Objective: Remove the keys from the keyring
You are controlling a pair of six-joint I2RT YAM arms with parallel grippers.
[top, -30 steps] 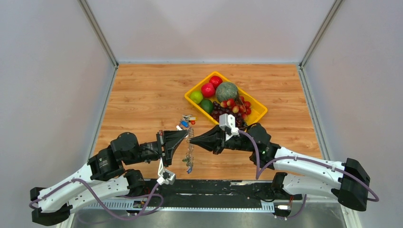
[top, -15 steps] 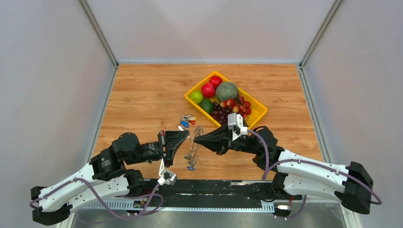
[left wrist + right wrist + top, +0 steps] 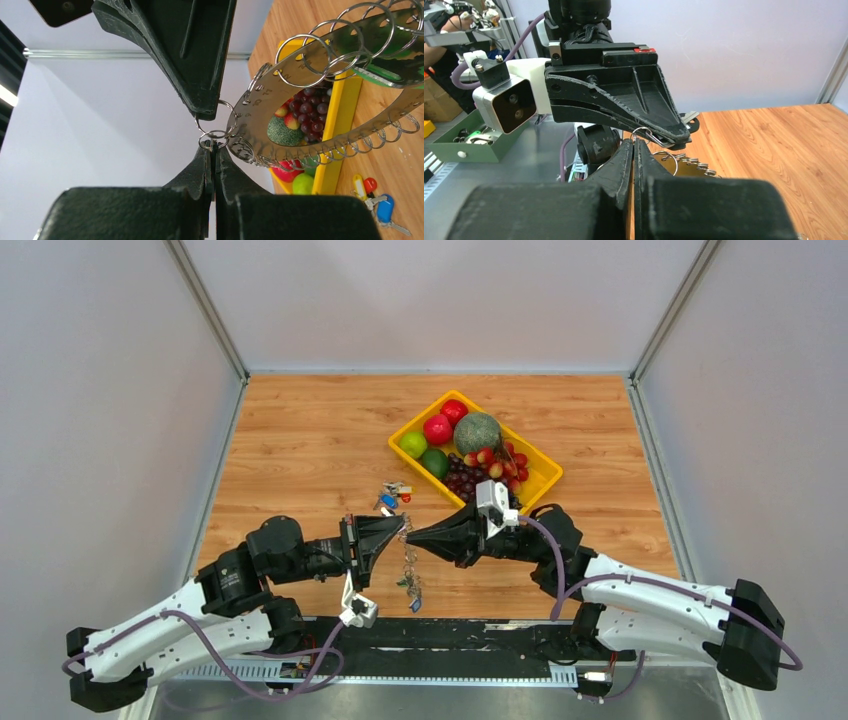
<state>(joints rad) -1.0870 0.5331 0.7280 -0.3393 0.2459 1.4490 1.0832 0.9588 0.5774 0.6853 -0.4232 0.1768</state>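
Note:
The keyring, a large silver band strung with many small rings, hangs edge-on between my two gripper tips above the table's front. The blue-capped key dangles at its bottom, and a green-capped key sits just above it. My left gripper is shut on one small split ring of the keyring. My right gripper meets it tip to tip and is shut on a neighbouring small ring. The band's ring-strung edge shows under the left gripper.
A small loose bunch with blue and red caps lies on the wood just behind the grippers, and also shows in the left wrist view. A yellow tray of fruit and grapes stands behind the right arm. Grey walls enclose the table.
The left gripper has barely moved and still meets the right gripper tip. The keyring has swung from tilted to hanging straight down, and the blue key has shifted right and lower.

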